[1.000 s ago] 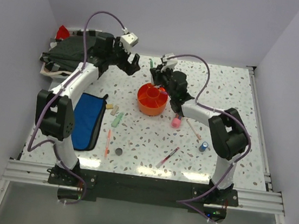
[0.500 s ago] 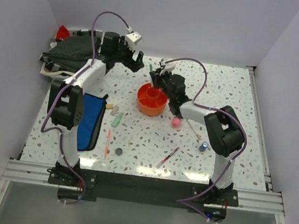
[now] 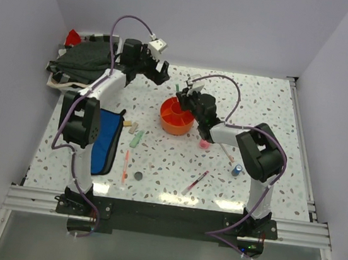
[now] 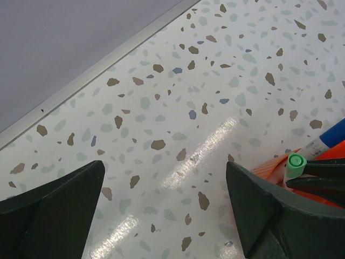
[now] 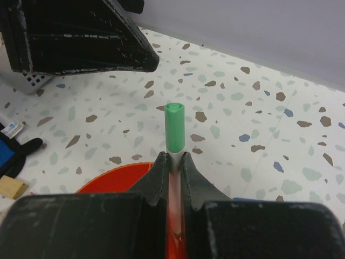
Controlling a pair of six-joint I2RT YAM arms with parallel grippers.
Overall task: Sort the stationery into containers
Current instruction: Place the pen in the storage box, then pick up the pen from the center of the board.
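Pen (image 5: 174, 127), green cap outward, is pinched between my right gripper's (image 5: 172, 159) closed jaws, its long axis in line with the fingers, above the far rim of the orange organiser (image 3: 169, 125). Tipping it down should drop it in. My left gripper (image 4: 161, 194) hangs wide open nearby, empty.

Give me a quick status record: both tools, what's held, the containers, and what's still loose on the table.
right tool: shut on green-capped pen, over the orange organiser
left tool: open, holding nothing, on the far side of the organiser
blue pouch: lying flat beside the left arm
still loose: pink tube, blue cylinder, dark disc, red pen, orange pen, green marker
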